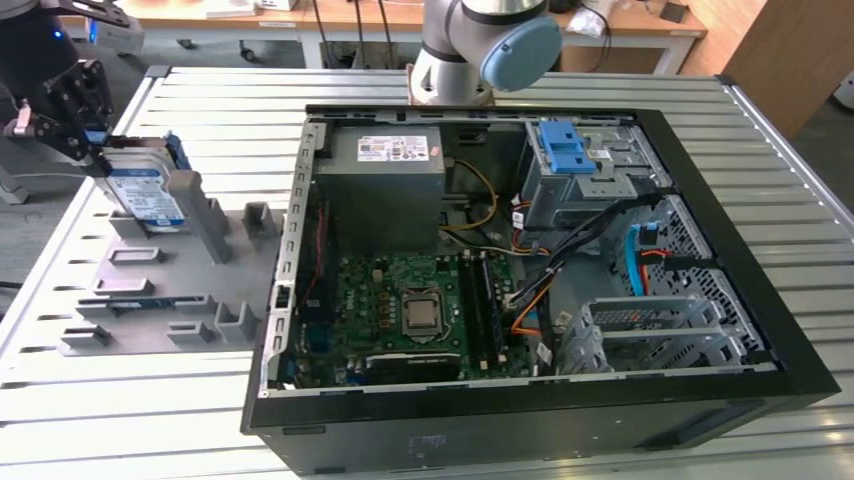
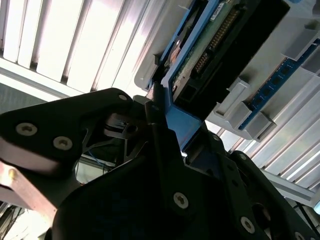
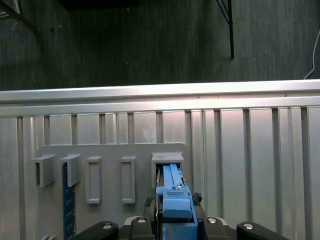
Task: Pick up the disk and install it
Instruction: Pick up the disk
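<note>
One gripper (image 1: pixel 94 145) tight on the disk (image 1: pixel 144 192)

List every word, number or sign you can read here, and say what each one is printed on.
No text can be read.
White-and-blue label on the disk: print too small to read.
White sticker on the power supply: print too small to read.
Markings on the motherboard: too small to read.

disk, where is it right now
At the exterior view's far left, the disk stands on edge in the grey holder rack beside the open computer case, with the gripper closed on its top.
</note>
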`<state>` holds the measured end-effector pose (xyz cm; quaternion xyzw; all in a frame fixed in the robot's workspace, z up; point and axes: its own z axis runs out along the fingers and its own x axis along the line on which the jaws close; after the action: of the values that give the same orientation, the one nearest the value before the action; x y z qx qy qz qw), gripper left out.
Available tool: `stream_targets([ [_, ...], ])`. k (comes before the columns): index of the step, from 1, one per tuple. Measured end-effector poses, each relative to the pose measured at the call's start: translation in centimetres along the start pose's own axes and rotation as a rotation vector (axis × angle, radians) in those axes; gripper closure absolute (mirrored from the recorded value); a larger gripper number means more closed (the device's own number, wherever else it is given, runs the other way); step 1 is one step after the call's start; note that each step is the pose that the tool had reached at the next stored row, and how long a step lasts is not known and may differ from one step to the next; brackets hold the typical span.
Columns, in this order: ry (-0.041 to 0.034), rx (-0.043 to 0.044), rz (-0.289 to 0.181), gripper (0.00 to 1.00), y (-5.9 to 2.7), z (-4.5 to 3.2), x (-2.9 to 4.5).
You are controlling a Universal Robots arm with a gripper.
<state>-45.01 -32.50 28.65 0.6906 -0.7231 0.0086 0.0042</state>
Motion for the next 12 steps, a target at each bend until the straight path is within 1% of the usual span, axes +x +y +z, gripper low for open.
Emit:
stream_targets([
  [8, 0.0, 0.0, -0.001, 0.63, 0.0, 0.01, 0.0],
  [12, -0.0003, 0.0005, -0.013, 0.63, 0.0, -0.08, 0.01],
])
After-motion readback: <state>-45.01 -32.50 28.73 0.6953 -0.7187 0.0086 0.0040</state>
